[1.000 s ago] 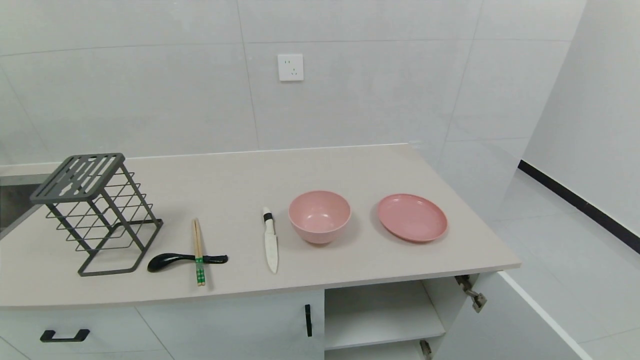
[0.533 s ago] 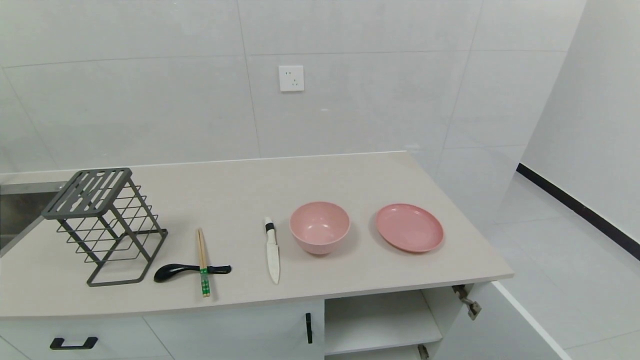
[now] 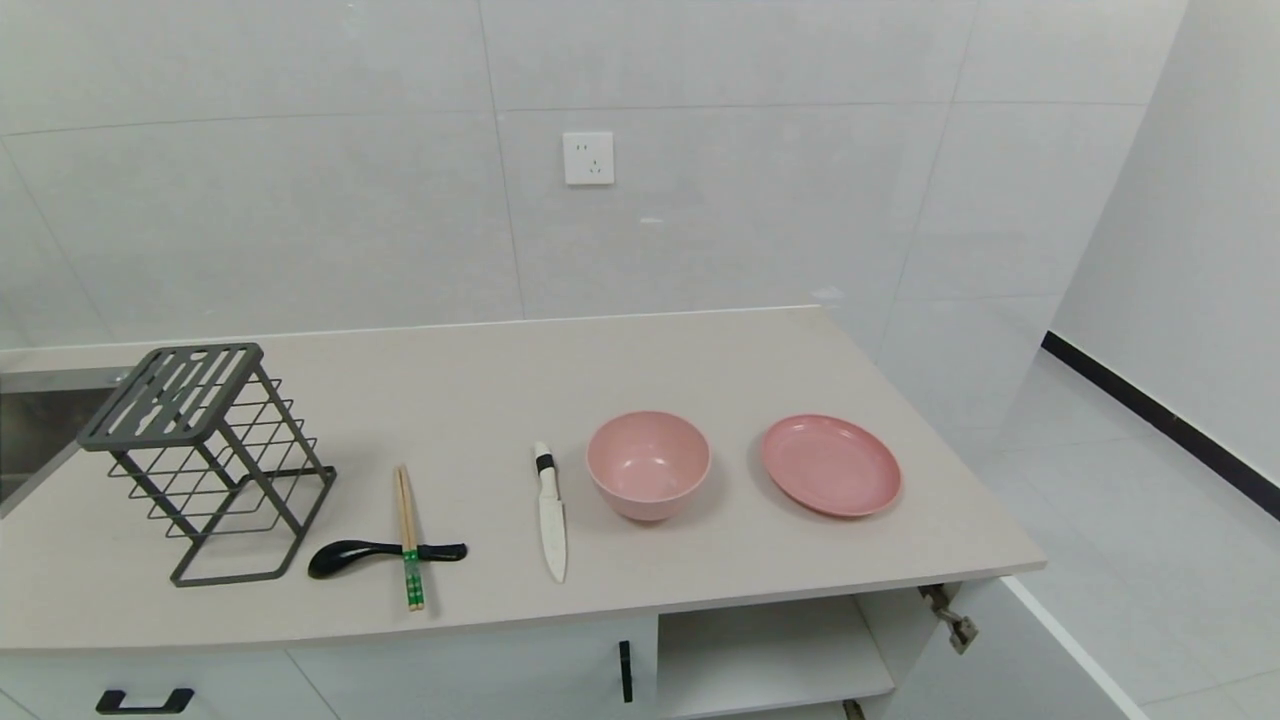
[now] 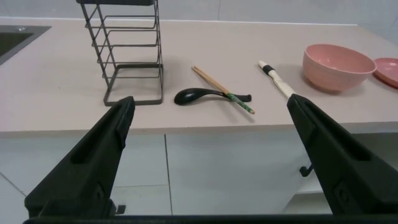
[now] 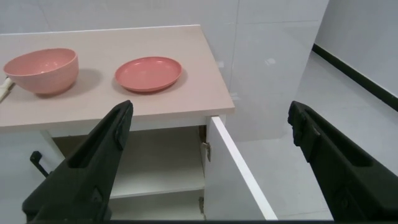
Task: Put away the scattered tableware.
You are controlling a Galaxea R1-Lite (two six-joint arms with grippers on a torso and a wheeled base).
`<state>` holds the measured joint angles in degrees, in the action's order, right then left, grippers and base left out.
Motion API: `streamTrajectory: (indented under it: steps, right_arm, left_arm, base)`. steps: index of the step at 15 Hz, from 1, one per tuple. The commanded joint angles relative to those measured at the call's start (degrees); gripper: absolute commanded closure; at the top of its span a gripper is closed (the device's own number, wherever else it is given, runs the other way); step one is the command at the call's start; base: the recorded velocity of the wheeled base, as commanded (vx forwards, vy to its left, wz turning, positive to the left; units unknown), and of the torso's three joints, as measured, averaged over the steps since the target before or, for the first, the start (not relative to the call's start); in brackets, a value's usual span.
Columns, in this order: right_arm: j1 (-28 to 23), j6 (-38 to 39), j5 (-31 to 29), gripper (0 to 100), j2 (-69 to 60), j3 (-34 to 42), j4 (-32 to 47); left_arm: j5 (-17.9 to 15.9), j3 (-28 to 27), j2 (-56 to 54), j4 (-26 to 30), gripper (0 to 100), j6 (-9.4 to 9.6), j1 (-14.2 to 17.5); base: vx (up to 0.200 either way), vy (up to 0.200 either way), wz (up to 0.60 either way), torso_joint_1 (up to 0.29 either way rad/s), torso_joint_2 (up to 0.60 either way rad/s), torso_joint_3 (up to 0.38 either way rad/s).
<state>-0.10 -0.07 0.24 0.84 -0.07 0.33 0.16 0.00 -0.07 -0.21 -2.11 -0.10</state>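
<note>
On the beige counter (image 3: pixel 480 400) lie a pink bowl (image 3: pixel 648 462), a pink plate (image 3: pixel 831 464) to its right, and a white knife (image 3: pixel 550 510) to its left. Further left, wooden chopsticks (image 3: pixel 409 535) rest across a black spoon (image 3: pixel 380 552), beside a dark wire rack (image 3: pixel 205 455). My left gripper (image 4: pixel 210 102) is open in front of the counter edge, facing the spoon (image 4: pixel 199 95) and the rack (image 4: pixel 127 56). My right gripper (image 5: pixel 211 107) is open too, off the counter's front right, with the plate (image 5: pixel 148 73) and the bowl (image 5: pixel 41 70) ahead of it.
Under the counter's right end a cabinet stands open, showing a white shelf (image 3: pixel 770 650), its door (image 5: pixel 239 171) swung outward. A sink (image 3: pixel 30 425) is set in at far left. Drawer handle (image 3: pixel 145 700) and door handle (image 3: pixel 625 670) are on the front.
The head camera has shifted, so the whole scene sits lower in the picture. Nothing on the counter has moved.
</note>
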Motion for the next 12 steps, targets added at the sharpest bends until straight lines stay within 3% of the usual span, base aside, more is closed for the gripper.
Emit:
streamTrajectory:
  steps: [1, 3, 5, 12]
  right_arm:
    - [0.0, 0.0, 0.0, 0, 0.0, 0.0, 0.0]
    - [0.0, 0.0, 0.0, 0, 0.0, 0.0, 0.0]
    - [0.0, -0.6, 0.1, 0, 0.0, 0.0, -0.2]
    - [0.0, -0.5, 0.1, 0, 0.0, 0.0, -0.2]
  left_arm:
    - [-0.1, 0.0, 0.1, -0.1, 0, 0.35, 0.0]
    - [-0.6, 0.0, 0.1, 0.0, 0, 2.37, 0.0]
    - [-0.7, 0.0, 0.1, 0.0, 0, 2.9, 0.0]
    - [-1.0, 0.0, 0.1, 0.0, 0, 2.99, 0.0]
  base:
    - [0.0, 0.0, 0.0, 0.0, 0.0, 0.0]
    - [0.0, 0.0, 0.0, 0.0, 0.0, 0.0]
    - [0.0, 0.0, 0.0, 0.0, 0.0, 0.0]
    - [0.0, 0.0, 0.0, 0.0, 0.0, 0.0]
